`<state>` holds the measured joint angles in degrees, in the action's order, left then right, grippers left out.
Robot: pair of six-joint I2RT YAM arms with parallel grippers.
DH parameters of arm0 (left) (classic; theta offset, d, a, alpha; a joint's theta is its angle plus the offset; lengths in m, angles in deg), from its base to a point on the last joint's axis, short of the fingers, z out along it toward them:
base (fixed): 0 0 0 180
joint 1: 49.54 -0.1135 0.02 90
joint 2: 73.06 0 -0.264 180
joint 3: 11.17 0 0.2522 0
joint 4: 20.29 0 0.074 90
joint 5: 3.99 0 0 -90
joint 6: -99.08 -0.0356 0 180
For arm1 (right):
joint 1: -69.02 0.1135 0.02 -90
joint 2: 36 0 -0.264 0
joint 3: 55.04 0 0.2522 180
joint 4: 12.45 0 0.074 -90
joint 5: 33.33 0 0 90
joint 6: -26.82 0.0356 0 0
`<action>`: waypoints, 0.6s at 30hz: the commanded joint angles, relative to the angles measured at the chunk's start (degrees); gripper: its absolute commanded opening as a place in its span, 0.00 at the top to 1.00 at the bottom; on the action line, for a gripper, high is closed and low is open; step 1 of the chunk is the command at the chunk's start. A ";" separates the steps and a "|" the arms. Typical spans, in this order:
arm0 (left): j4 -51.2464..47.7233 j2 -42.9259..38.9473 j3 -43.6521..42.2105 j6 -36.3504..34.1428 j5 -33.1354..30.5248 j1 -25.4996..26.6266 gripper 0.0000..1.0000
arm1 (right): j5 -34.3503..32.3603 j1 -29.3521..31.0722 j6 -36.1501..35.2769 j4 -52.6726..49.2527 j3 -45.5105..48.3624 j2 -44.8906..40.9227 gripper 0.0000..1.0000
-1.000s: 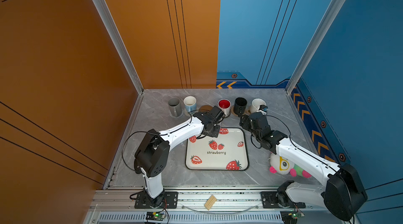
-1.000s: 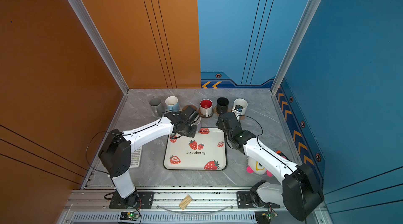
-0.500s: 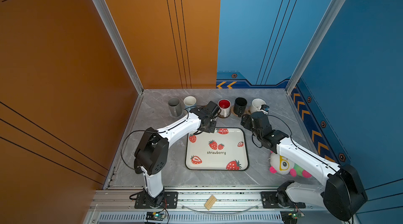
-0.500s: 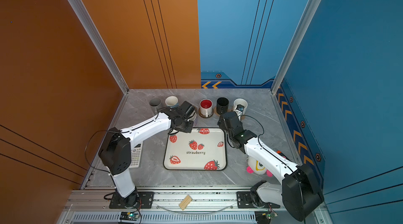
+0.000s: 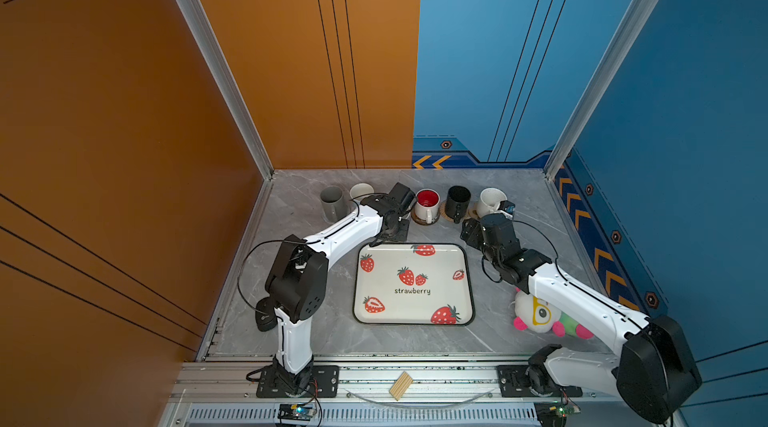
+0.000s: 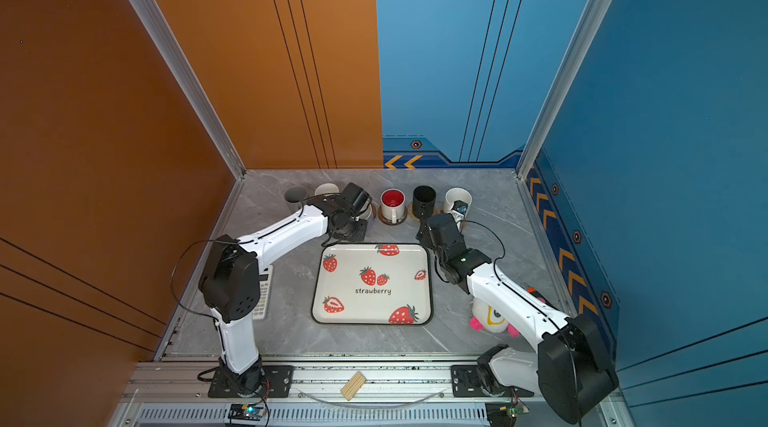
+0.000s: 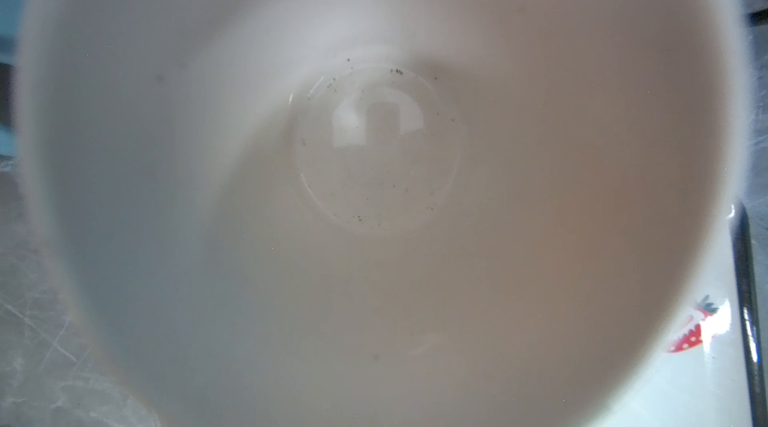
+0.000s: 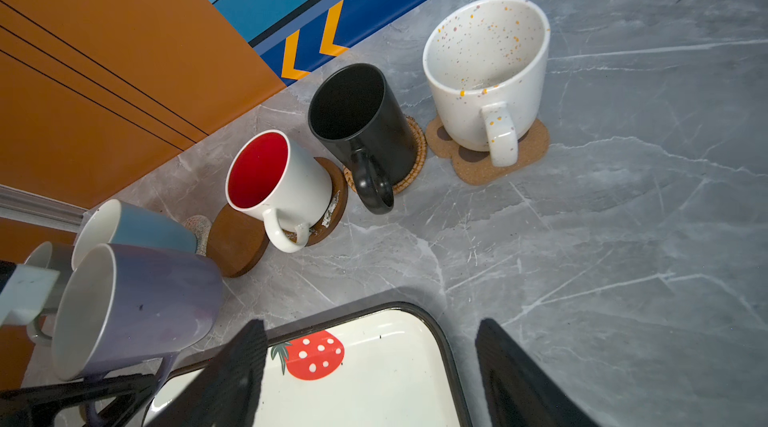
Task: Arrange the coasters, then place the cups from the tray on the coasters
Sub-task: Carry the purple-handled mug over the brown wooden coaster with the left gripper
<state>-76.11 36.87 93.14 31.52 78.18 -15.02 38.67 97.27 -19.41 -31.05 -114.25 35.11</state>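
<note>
My right pincer (image 8: 372,333) hangs spread wide above the tray's (image 8: 395,379) one-o'clock corner. At its eleven o'clock my left pincer (image 5: 396,230) grasps the lilac cup (image 8: 141,304), just before a wooden coaster (image 8: 237,242); farther, the red-lined cup (image 8: 299,186) stands at twelve.

The tray (image 8: 395,387) is white, dark-rimmed, with red strawberries; the counter (image 8: 602,238) is grey with pale veins. One white mug (image 8: 299,192) is red inside. There are also a black mug (image 8: 374,134), a cream mug (image 8: 486,88) speckled orange and mauve, a lilac mug (image 8: 158,304) and a blue mug (image 8: 149,227).
</note>
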 commanded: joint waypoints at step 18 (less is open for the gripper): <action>0.71 7.07 11.44 -2.57 1.13 -4.20 1.00 | 1.28 -1.88 -0.13 0.37 1.13 -1.59 0.22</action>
<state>-76.29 43.38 101.73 29.81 78.66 -18.54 39.13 95.82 -19.41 -31.05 -113.88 34.66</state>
